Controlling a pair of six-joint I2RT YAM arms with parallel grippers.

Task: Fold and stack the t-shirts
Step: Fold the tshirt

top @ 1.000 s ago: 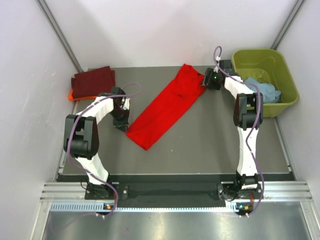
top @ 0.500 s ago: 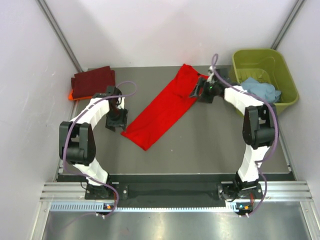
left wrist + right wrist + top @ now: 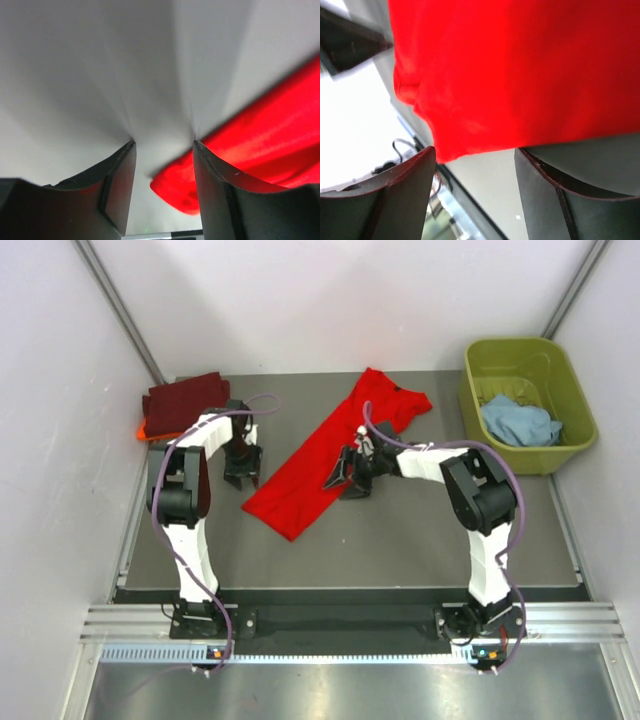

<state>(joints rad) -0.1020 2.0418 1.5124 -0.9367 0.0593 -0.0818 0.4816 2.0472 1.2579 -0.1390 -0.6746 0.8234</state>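
Note:
The bright red t-shirt [image 3: 330, 455] lies folded into a long strip, running diagonally from the back middle to the front left of the table. My left gripper [image 3: 242, 470] is open, low at the table just left of the strip's lower end. In the left wrist view a red cloth corner [image 3: 180, 187] shows between the open fingers of the left gripper [image 3: 164, 142]. My right gripper [image 3: 343, 476] is open at the strip's right edge. In the right wrist view the red cloth [image 3: 520, 65] fills the space above the right gripper [image 3: 475, 150]. The folded dark maroon shirt [image 3: 185, 400] lies on the orange one [image 3: 144, 429].
The olive-green plastic tub [image 3: 575, 400] stands at the back right with the light blue shirt [image 3: 518, 422] crumpled inside. White walls close in the table [image 3: 420, 530] on both sides and at the back. The arm bases stand at the near edge.
My right gripper has moved from the shirt's back right corner near the tub to the middle of its right edge. My left gripper shifted slightly back beside the shirt's lower end.

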